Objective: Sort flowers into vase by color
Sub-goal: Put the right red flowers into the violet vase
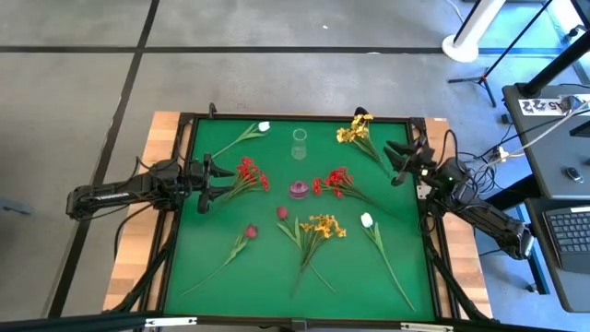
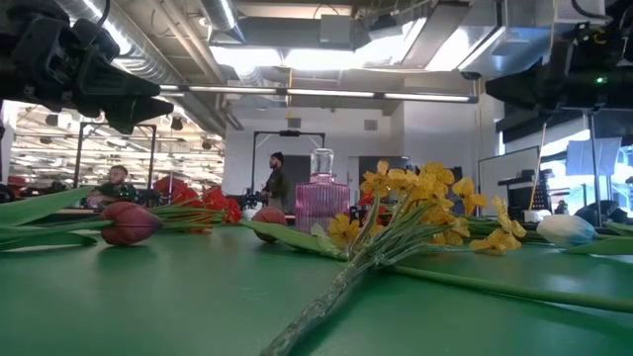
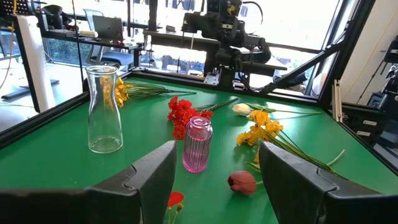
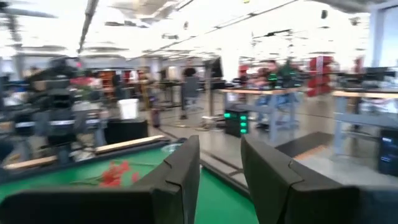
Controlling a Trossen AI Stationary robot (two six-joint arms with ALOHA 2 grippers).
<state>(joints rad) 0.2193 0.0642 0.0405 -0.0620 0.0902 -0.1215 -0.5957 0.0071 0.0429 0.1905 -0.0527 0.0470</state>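
Flowers: all lie flat on the green bench; none stands in a vase.
Red clusters: one red cluster lies near the left edge, just beside the left gripper; another red cluster lies just right of the pink vase.
Yellow clusters: one yellow cluster lies near the far right corner; a second yellow cluster lies toward the near edge, around the middle.
White buds: one white bud lies near the far edge, left of the clear vase; another white bud lies right of the near yellow cluster.
Dark red buds: one dark red bud lies left of the near yellow cluster; a smaller dark red bud lies just below the pink vase.
Clear vase: upright, empty, near the far edge.
Pink vase: upright, ribbed, at the bench's middle, empty.
Left gripper: at the left edge, jaws apart, holding nothing, aimed at the vases.
Right gripper: over the right edge near the far corner, jaws narrowly apart with nothing between them.
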